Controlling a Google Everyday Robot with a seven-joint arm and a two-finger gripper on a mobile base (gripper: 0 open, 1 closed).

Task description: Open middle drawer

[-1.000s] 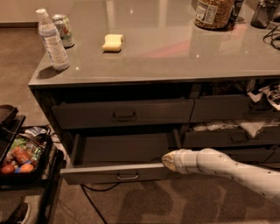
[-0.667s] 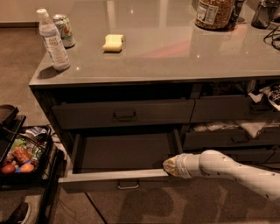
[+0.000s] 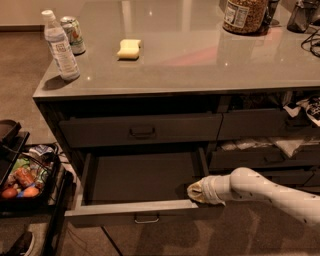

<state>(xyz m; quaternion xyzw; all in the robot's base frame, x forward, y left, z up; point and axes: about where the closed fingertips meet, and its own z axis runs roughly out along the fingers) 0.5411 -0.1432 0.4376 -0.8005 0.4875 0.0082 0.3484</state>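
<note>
The middle drawer point(image 3: 140, 180) of the left stack is pulled well out from under the counter. Its dark inside is bare, and a small loop handle point(image 3: 146, 219) sits at the centre of its front. My gripper point(image 3: 194, 192), at the end of the white arm coming in from the right, is at the right end of the drawer front's top edge, touching it. The top drawer point(image 3: 142, 131) above is closed.
On the grey counter point(image 3: 200, 60) stand a water bottle point(image 3: 59, 46), a can point(image 3: 73, 35), a yellow sponge point(image 3: 129, 48) and a jar point(image 3: 245, 15). A black cart with food point(image 3: 20, 182) stands close on the left. The right-hand drawers point(image 3: 260, 157) are partly open with clutter.
The middle drawer has slid further out toward the camera. My gripper has moved the same way with its front edge.
</note>
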